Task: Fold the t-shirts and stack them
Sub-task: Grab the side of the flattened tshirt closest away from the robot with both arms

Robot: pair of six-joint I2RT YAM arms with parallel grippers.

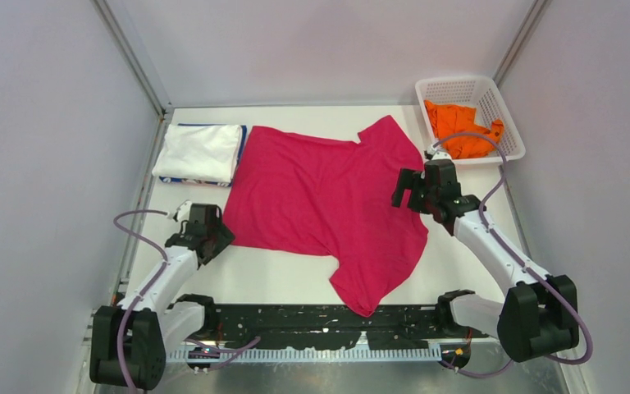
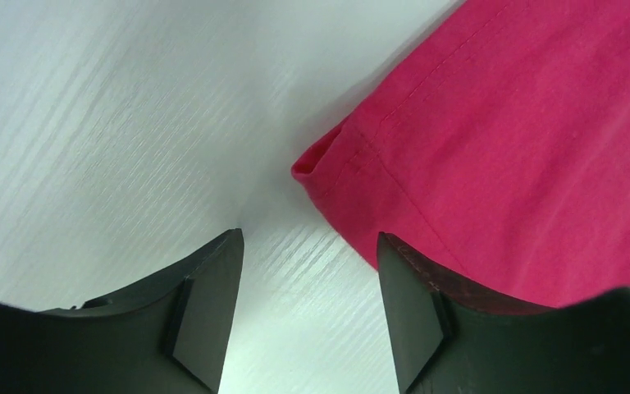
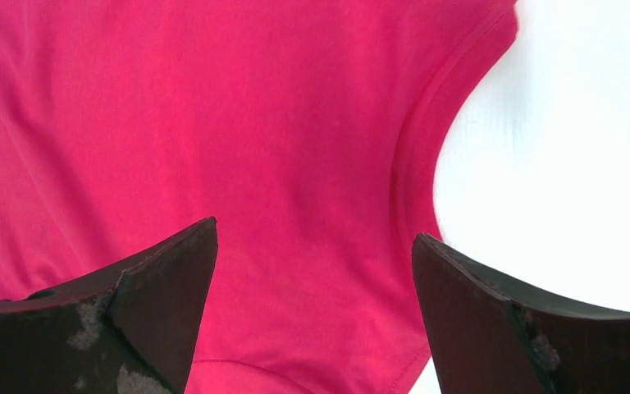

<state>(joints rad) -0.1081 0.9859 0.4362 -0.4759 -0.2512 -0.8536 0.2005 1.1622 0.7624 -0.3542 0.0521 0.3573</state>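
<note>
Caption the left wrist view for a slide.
Left gripper, jaws apart, poised at the hemmed corner of the magenta-pink t-shirt lying on the white table.

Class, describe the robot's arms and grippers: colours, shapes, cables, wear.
Both the left arm and right arm have white links, black joints and black bases. A purple-grey cable loops along each. The left gripper and right gripper are black, each with two wedge-shaped fingers; the right one's scuffed grey.

Overhead: looks down over the whole table point(image 1: 295, 283). At each wrist: close, angled down onto the magenta t-shirt point(image 1: 328, 197), shared overhead.
</note>
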